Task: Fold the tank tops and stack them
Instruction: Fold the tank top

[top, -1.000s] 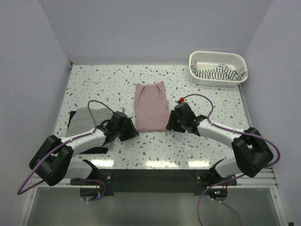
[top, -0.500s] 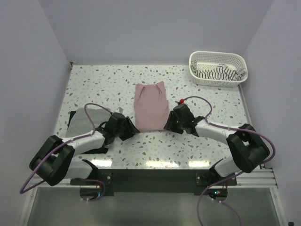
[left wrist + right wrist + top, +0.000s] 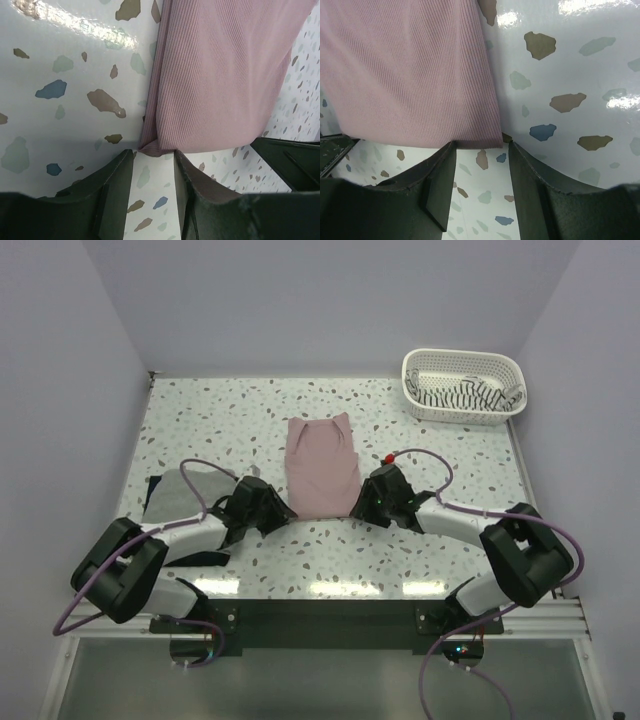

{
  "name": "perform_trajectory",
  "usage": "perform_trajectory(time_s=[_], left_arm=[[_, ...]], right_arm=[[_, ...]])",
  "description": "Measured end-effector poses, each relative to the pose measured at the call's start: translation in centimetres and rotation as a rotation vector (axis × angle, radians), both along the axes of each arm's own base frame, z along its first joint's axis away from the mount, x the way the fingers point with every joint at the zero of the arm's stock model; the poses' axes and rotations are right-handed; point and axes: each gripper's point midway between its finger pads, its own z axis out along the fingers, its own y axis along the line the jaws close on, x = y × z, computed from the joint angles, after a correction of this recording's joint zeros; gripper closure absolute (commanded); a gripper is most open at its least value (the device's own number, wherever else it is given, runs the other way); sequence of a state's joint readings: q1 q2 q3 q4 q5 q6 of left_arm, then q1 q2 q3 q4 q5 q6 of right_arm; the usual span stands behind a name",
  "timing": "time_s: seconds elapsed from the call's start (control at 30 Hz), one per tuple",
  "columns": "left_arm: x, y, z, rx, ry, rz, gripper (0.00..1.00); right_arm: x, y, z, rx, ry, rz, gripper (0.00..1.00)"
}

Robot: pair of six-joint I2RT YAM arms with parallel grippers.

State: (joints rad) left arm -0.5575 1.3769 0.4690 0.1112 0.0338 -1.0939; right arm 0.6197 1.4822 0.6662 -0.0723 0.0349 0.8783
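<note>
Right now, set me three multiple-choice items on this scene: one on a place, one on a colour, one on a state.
1. Where does the striped tank top lie?
A. In the white basket
B. On the table's near edge
C. Across the right arm

2. What colour is the spread-out top?
A. Light grey
B. Navy
C. Dusty pink

3. How do the left pincer and right pincer stand?
A. Both shut on cloth
B. Both open, each at a near corner of that top
C. Both raised high over the basket

Answers:
1 A, the stripes show inside the basket.
2 C, all three views show it pink.
3 B, each wrist view shows it gaping at a cloth corner.
</note>
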Motion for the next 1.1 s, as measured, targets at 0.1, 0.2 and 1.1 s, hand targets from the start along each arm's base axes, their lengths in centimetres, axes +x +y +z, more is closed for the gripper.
perform_trajectory(time_s=[0.1, 0.2, 1.1], left_arm=[[0.4, 0.0, -0.1, 0.004, 0.002, 0.015, 0.58], [0.7, -0.3, -0.1, 0.009, 0.004, 0.022, 0.60], [-4.7, -1.0, -0.8, 0.133, 0.054, -0.112, 1.00]], right_arm=[[0.2, 0.1, 0.0, 0.007, -0.005, -0.005, 0.51], [0.6, 0.2, 0.0, 0.016, -0.013, -0.012, 0.52], [-5.0, 1.5, 1.5, -0.086, -0.100, 0.182, 1.00]])
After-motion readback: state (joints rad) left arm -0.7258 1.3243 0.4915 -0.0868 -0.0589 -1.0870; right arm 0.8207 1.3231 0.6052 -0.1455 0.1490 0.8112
